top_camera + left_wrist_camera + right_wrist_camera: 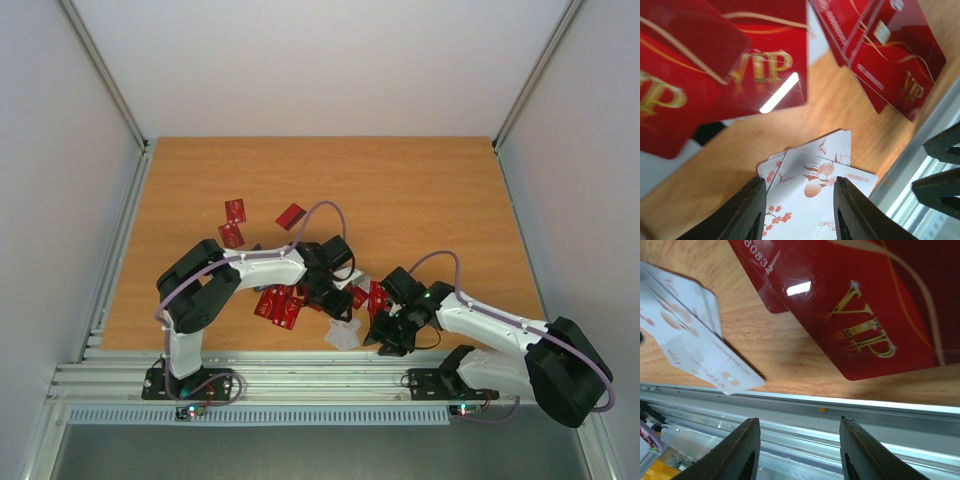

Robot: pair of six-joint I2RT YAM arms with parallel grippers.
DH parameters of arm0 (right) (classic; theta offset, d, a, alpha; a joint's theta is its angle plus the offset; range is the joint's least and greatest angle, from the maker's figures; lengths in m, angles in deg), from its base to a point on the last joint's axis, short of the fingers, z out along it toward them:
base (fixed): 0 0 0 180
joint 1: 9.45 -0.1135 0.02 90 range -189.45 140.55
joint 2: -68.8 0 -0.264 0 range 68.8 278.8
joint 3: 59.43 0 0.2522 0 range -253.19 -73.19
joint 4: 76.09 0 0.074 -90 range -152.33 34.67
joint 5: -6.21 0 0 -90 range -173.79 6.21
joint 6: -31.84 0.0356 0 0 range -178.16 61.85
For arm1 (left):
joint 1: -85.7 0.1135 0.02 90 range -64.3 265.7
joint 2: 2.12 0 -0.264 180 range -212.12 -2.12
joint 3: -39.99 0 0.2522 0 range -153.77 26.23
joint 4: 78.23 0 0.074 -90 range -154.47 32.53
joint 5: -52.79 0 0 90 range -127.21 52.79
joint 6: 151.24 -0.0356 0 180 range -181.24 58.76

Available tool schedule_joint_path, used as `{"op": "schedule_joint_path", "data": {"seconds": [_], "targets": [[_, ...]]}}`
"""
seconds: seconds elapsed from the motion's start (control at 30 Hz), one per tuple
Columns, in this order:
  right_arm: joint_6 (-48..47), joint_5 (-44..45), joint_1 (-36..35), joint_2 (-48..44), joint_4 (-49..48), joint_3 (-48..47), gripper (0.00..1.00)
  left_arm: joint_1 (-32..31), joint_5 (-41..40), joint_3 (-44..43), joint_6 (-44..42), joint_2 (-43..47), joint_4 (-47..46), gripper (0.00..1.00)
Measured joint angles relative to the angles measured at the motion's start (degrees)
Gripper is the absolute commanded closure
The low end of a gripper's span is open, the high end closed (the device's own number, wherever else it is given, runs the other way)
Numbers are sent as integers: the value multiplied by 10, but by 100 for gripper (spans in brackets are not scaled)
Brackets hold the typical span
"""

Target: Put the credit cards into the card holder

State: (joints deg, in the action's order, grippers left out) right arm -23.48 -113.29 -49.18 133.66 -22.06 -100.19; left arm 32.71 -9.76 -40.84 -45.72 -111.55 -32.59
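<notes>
Left fingers (747,212) and right fingers (742,452) both spread, empty — the white blossom-print plastic cards (805,172) overlap at the left wrist view's lower centre, near the edge of the wooden tabletop (840,115), so a pinch might grab two or shove them off.

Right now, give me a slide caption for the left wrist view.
Left hand open over white blossom cards, red VIP cards spread beyond on the wooden table.

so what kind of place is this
Likely a robot test cell: a wooden tabletop walled by plain white panels, left arm and right arm bolted to an aluminium rail, red cards scattered around.
</notes>
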Motion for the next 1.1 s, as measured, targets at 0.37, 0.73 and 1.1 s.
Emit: {"op": "schedule_joint_path", "data": {"seconds": [0.37, 0.73, 1.1], "targets": [[49, -40, -17, 51, -119, 37, 52, -26, 27, 5, 5, -1, -4, 60], [51, -84, -27, 87, -183, 36, 51, -26, 5, -27, 3, 8, 49, 64], [38, -115, -27, 106, -232, 38, 51, -26, 40, 4, 4, 48, 68, 70]]}}
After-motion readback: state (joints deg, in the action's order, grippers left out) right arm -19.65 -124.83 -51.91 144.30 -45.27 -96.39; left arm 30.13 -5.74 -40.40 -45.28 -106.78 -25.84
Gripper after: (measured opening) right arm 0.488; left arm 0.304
